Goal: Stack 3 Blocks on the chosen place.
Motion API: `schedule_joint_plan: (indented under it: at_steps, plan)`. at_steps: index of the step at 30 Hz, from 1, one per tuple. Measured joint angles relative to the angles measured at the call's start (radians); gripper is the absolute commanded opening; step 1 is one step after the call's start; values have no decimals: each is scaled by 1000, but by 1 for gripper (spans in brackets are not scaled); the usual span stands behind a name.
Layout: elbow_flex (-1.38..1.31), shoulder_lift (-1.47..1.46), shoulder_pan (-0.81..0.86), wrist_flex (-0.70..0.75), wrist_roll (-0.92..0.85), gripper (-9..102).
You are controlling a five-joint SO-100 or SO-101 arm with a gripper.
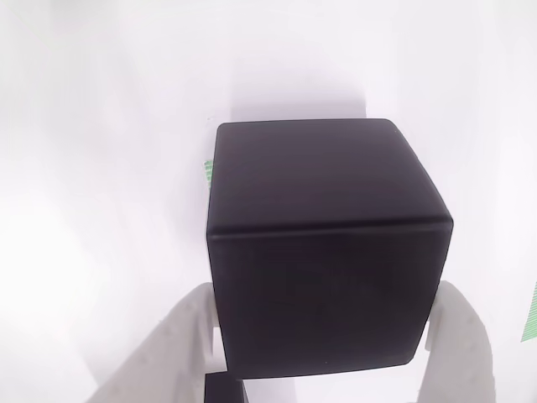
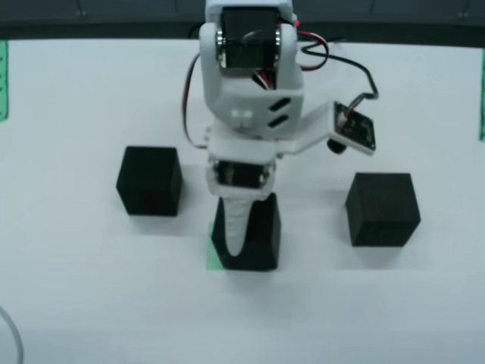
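In the view that rides on my gripper (image 1: 323, 336), a black block (image 1: 323, 252) takes up the middle of the frame, its top face tilting away toward twelve o'clock and its near face square to the lens. My two white fingers (image 1: 180, 344) flank it at seven and five o'clock, each pressed up against a lower side of the cube, so my jaws are spread about as wide as the block and closed on it. A sliver of green-and-white stripes (image 1: 207, 171) peeks out from behind the block's edge at nine o'clock (that is the striped patch, mostly covered), and another bit of striped green (image 1: 531, 315) sits at the frame's edge near four o'clock. Another black block shows at the bottom edge; everything else is bright white table (image 1: 92, 168). In the front view from above, my arm (image 2: 250, 83) comes down from twelve o'clock and my gripper (image 2: 236, 231) reaches onto the middle block (image 2: 258, 239), one white finger (image 2: 235, 224) lying down its front face. That block sits on the green patch (image 2: 214, 254), with only a strip of green showing at its eight o'clock corner. A second block (image 2: 149, 180) stands apart at nine o'clock from it, and a third block (image 2: 383, 209) stands apart at three o'clock, both resting on the white table (image 2: 76, 288). Green strips mark the frame edges at ten o'clock (image 2: 3, 80) and two o'clock (image 2: 482, 95).
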Motion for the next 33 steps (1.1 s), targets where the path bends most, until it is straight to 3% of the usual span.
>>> schedule_joint_plan:
  at_steps: [22,33]
  plan:
    - [0,-6,61,-18,-72,15]
    - [0,-6,58,-15,-114,27]
